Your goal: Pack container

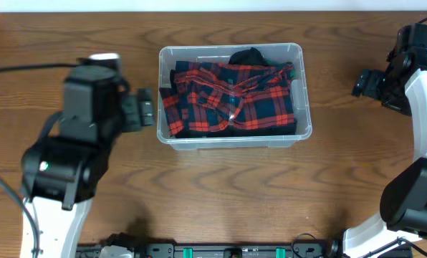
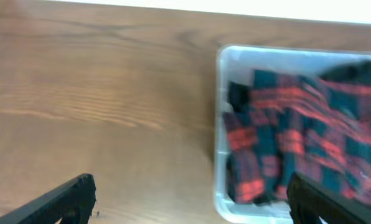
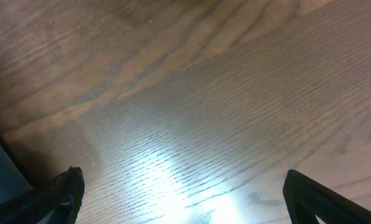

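Container [image 1: 232,140] of clear plastic, seen from overhead, stands on the wooden table [image 1: 221,201] near its far edge, midway between the two arms. A red-and-dark plaid garment [image 1: 231,97] fills most of its floor in loose folds, and a dark garment [image 1: 250,56] lies bunched against the far wall, touching the plaid. The left gripper [image 1: 146,109] hovers just beside the container's left wall without touching it; the right gripper [image 1: 364,83] hangs well apart, out to the right. No loose garment shows on the table in this view. Left wrist view: both fingers [image 2: 64,200] sit at the lower corners of the frame, spread wide with nothing between them, so this gripper is released and empty. The container's left wall and rounded near corner appear at right, with the plaid cloth inside lying below the rim as far as the blur allows. Right wrist view: the fingers [image 3: 61,193] are likewise spread wide over bare wood grain under a bright glare, and they hold nothing. A dark shape at the left edge cannot be identified. Judged from these views, the packing is at or near its end, with the cloth inside and both arms free. If a further move is needed, it calls for the left gripper to reach over the near wall and press any raised fold flat, keeping clear of the rim so that the light bin does not slide.
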You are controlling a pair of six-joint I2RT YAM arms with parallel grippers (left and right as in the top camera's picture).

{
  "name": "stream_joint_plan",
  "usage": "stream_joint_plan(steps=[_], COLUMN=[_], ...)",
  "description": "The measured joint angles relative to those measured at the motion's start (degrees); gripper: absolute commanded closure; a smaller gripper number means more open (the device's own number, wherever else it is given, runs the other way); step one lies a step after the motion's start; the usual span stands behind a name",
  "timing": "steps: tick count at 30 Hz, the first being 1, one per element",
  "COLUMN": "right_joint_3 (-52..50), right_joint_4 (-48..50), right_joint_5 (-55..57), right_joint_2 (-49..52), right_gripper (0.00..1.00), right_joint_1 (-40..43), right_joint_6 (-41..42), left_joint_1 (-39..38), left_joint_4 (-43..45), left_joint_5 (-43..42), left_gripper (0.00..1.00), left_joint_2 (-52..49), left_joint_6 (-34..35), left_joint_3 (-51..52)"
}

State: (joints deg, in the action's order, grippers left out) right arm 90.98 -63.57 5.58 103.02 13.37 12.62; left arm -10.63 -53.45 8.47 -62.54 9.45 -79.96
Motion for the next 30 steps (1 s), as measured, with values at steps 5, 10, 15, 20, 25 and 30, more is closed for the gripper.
stream_joint_plan(steps=[5,10,15,20,25,30], right_joint_3=[0.0,0.0,0.0,0.0,0.0,0.0], right_joint_4=[0.02,0.0,0.0,-0.02,-0.02,-0.02], right_joint_5=[0.0,-0.02,-0.02,-0.02,-0.02,-0.02], right_joint_2=[0.0,0.0,0.0,0.0,0.0,0.0], right_gripper=[0.01,0.01,0.01,0.01,0.01,0.01], right_joint_1=[0.0,0.0,0.0,0.0,0.0,0.0], right_joint_6=[0.0,0.0,0.0,0.0,0.0,0.0], left_joint_1=[6.03,9.2,10.36,10.6,10.62,10.62], left_joint_4=[15.52,32.28,40.39,45.68,50.07,54.16], left_joint_5=[-1.79,-4.46,-5.79,-7.5,-8.66,-9.4], left_gripper=[0.02,0.02,0.02,0.02,0.02,0.02], left_joint_2=[10.47,23.71,36.44,46.05,52.33,56.7], left_joint_6=[0.68,0.7,0.72,0.76,0.9,1.07], left_joint_3=[13.84,32.04,48.33,60.17,68.41,73.99])
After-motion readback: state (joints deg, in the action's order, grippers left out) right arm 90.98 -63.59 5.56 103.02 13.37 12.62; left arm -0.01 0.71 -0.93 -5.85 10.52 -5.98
